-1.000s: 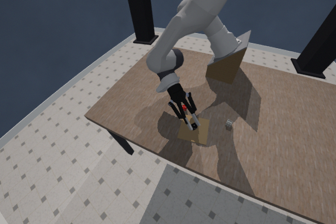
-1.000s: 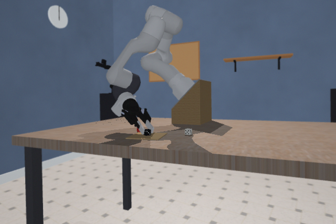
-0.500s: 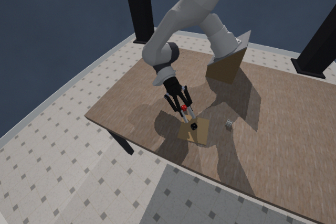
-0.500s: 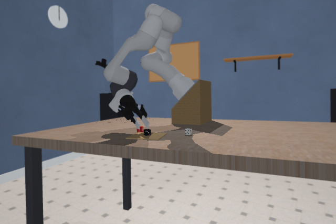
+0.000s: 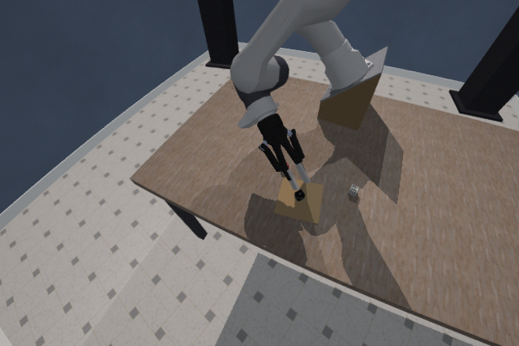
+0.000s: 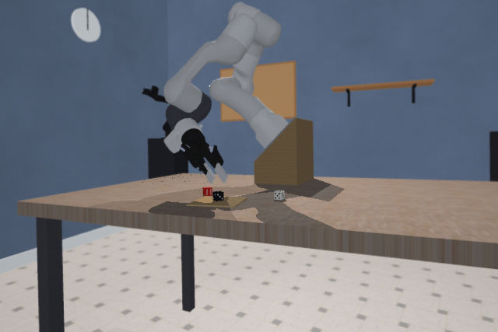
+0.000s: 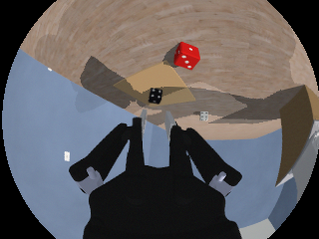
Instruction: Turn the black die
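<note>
The black die [image 5: 299, 194] lies on the tan mat [image 5: 299, 202], free of the fingers; it also shows in the side view [image 6: 218, 195] and the wrist view [image 7: 155, 96]. The red die [image 6: 207, 191] stands just behind the mat's far left edge, and in the wrist view [image 7: 187, 56] it shows three pips on one face. In the overhead view the gripper hides most of it. My gripper [image 5: 302, 184] hangs tilted a little above the black die, as the side view [image 6: 217, 179] shows. Its fingers stand a narrow gap apart with nothing between them.
A white die [image 5: 353, 192] [image 6: 278, 195] lies on the table to the right of the mat. The arm's brown wedge base [image 5: 349, 99] stands further back. The table's front edge runs close to the mat.
</note>
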Controlling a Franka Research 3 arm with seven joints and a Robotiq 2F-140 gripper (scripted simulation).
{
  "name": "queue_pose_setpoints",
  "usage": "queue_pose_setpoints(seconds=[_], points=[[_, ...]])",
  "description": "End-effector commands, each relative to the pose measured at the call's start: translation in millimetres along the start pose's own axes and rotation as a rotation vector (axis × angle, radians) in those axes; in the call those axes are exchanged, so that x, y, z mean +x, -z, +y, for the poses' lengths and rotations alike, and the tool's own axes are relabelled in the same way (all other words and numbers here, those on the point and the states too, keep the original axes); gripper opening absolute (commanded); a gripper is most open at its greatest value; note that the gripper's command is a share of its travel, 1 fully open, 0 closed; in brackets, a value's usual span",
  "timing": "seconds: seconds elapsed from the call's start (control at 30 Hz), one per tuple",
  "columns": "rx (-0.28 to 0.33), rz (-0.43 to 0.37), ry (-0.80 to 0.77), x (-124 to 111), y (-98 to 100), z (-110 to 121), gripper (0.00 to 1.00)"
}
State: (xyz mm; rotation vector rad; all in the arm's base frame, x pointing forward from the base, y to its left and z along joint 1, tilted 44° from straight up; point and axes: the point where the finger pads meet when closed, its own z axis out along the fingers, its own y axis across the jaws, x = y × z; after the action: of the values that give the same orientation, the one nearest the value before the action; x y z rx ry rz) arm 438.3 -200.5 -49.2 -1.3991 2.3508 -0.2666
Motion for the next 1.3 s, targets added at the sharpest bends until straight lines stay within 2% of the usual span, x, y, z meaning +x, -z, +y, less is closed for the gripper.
queue_pose_setpoints(seconds=[0.0,0.07,0.37,0.47,0.57,0.67,0.87,1.07,1.17,1.2,1.27], points=[[0.017,0.097,-0.085,9,5.1,-5,0.25],[0.014,0.168,-0.086,2,5.4,-5,0.25],[0.007,0.313,-0.091,-13,3.5,-4,0.25],[-0.005,0.358,-0.096,-17,-0.2,0,0.25],[-0.005,0.359,-0.096,-18,-0.2,0,0.25],[0.007,0.466,-0.089,-30,4.6,-9,0.25],[0.005,0.529,-0.089,-37,5.1,-10,0.25],[-0.002,0.635,-0.089,-49,6.0,-11,0.25],[-0.002,0.644,-0.089,-50,6.1,-12,0.25],[-0.007,0.699,-0.090,-57,6.9,-11,0.25],[-0.007,0.736,-0.089,-60,6.6,-13,0.25]])
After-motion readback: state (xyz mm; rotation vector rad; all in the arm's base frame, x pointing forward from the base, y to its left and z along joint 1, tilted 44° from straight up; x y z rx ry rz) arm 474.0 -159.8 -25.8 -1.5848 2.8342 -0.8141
